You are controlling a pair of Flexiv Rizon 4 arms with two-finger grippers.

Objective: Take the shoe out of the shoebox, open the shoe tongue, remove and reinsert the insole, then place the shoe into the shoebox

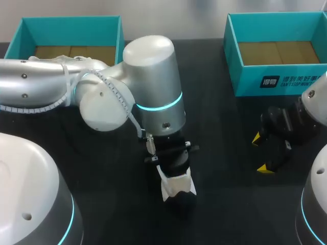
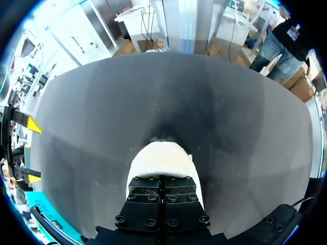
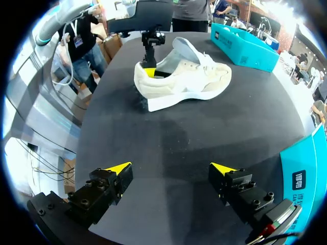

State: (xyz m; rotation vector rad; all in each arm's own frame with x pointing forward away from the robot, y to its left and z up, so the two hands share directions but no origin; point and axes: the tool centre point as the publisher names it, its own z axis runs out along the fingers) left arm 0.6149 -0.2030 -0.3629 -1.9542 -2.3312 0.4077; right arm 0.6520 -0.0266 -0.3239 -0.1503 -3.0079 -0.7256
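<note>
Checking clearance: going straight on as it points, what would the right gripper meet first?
Probably the table top; the right gripper has only bare table before it, though depth is unclear.

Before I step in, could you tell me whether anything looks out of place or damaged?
Nothing stands out. The shoe stands upright on the table, tongue raised, the left gripper at its heel opening. The left shoebox and right shoebox sit square; the right gripper hovers open.

Even overhead light, bright. Black table (image 1: 230, 153) matte in head view, washed grey in left wrist view. Soft highlights on left arm (image 1: 153, 66) shell. Faint shadow beneath white shoe (image 3: 179, 81).
</note>
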